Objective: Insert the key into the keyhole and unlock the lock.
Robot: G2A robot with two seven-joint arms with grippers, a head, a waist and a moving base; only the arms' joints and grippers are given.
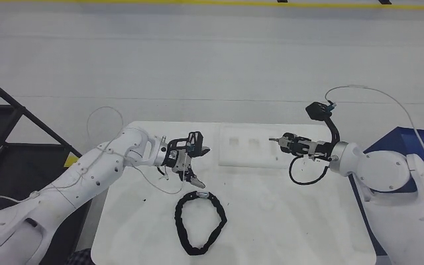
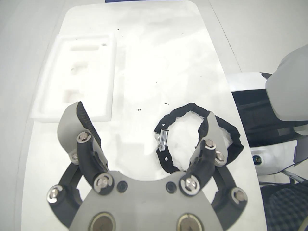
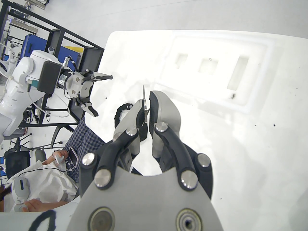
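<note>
– Pale grey floor (image 1: 212, 59) goes all around the white table (image 1: 298, 218). It has a yellow line (image 1: 199, 2) far off and a black metal frame (image 1: 26, 119) at the left arm's side. What lies on the table?
– One white foam tray (image 1: 228, 159) with shallow cut-outs, at the far side, about the middle. Nearer to the robot lies the black chain lock (image 1: 180, 225) as a loop, with its silver cylinder (image 1: 202, 195) at the far end of the loop. Small dark specks are spread over the tabletop.
– And the key?
– The key (image 3: 143, 91) is pinched between the fingertips of the right gripper (image 3: 146, 99), and its thin blade stands out past them. Seen from the top, this gripper hangs over the tray's end at the right arm's side, well apart from the lock.
– The left gripper?
– The left gripper (image 2: 145, 109) has its fingers spread wide and holds nothing. It hangs near the cylinder, just beyond the loop.
</note>
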